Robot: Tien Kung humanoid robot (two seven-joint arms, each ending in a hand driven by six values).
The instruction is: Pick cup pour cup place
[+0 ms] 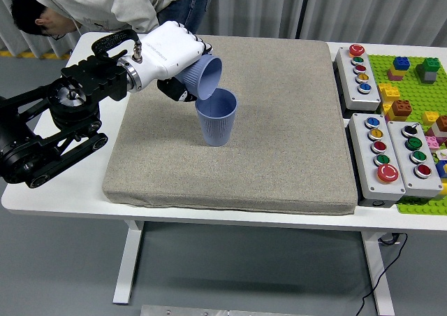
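**Pour step: held cup tipped over standing cup**

Left hand, upper left of frame, fingers wrapped round the tilted blue cup; its mouth faces down-right, lip at the rim of the upright blue cup, centre-left on the grey mat, so contents should drop inside; contents not visible; person leans in at top left.

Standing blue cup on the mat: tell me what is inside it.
The standing cup shows only its blue inner wall near the rim. The tilted cup in the left hand overhangs that rim. The bottom and any contents cannot be seen.
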